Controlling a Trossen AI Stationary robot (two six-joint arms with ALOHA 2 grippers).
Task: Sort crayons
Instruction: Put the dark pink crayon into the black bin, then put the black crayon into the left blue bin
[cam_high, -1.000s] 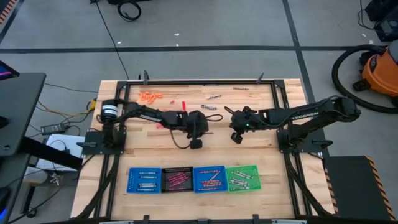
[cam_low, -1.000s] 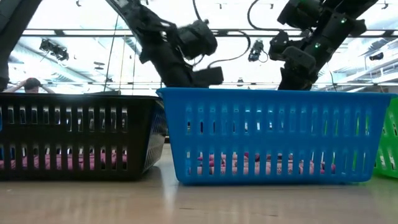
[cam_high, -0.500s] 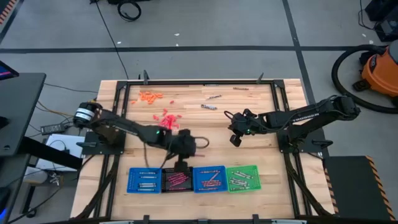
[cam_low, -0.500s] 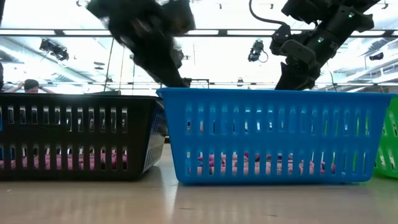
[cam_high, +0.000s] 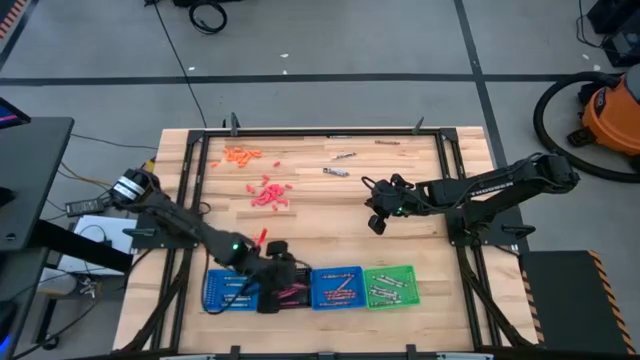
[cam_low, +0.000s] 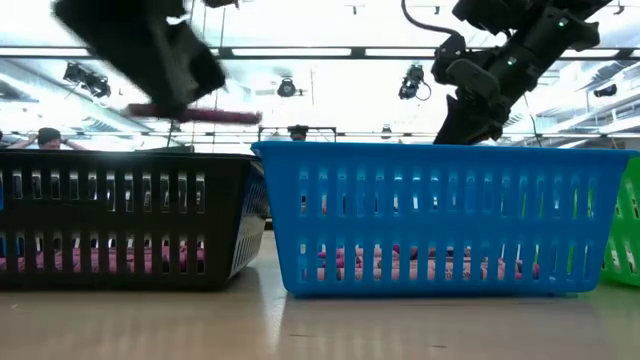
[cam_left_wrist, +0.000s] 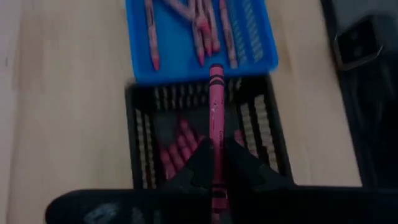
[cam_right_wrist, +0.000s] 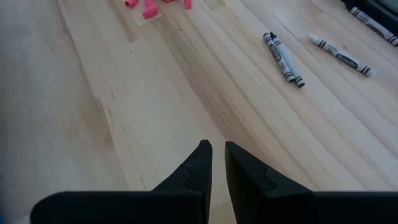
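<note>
My left gripper (cam_high: 276, 288) hovers over the black tray (cam_high: 297, 275), shut on a magenta crayon (cam_left_wrist: 216, 112). The crayon also shows in the low view (cam_low: 195, 115), above the black tray's rim (cam_low: 120, 155). The black tray holds several magenta crayons (cam_left_wrist: 180, 149). The blue tray beside it (cam_left_wrist: 261, 59) holds several more. My right gripper (cam_high: 375, 222) is slightly open and empty above bare table at the middle right (cam_right_wrist: 217, 155). Loose grey crayons (cam_right_wrist: 283, 57) lie on the table beyond it. My left gripper pinches the magenta crayon between its two fingers, on the half nearer the wrist (cam_left_wrist: 217, 163). The crayon runs along the fingers, and its free end (cam_left_wrist: 216, 71) sticks out past the fingertips. It is lifted clear and lies level above the black tray.
Along the near edge stand a blue tray (cam_high: 215, 278), the black tray, a second blue tray (cam_high: 336, 271) and a green tray (cam_high: 390, 270). Orange sticks (cam_high: 240, 155), a red pile (cam_high: 268, 192) and grey crayons (cam_high: 335, 171) lie on the far half.
My left gripper has swept from the table's middle toward the near edge and a little left, carrying the magenta crayon. It now stands over the black tray. The red pile it covered shows again.
</note>
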